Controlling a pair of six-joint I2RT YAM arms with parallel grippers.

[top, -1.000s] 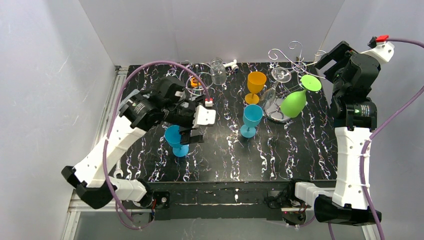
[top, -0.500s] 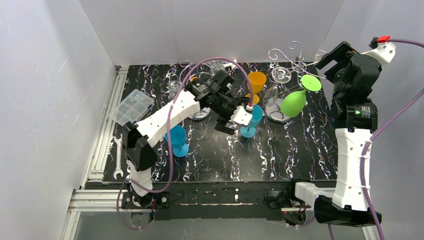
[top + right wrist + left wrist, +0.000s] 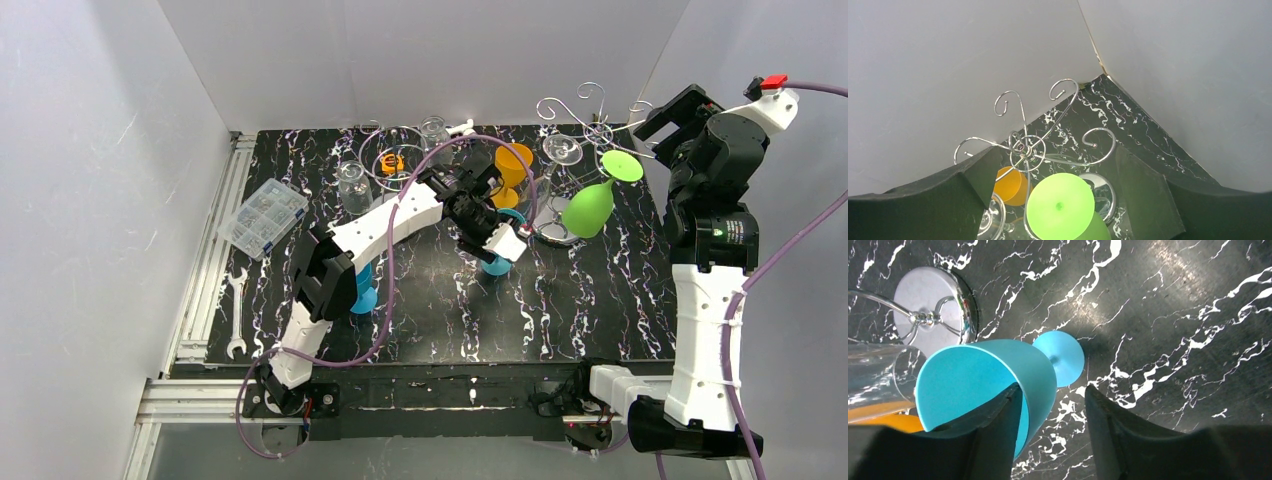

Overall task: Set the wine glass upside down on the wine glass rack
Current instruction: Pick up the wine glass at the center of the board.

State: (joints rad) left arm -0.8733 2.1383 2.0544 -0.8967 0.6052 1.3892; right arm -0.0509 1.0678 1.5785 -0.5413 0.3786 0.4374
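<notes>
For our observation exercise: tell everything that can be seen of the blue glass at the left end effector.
The blue glass is opaque, matte and plastic-looking: deep rounded bowl, round flat foot, stem barely seen. It stands mouth up and empty, foot on the marbled table, beside a round silver base. The left end effector straddles the bowl's wall: one finger inside the rim, the other outside, a gap showing.
</notes>
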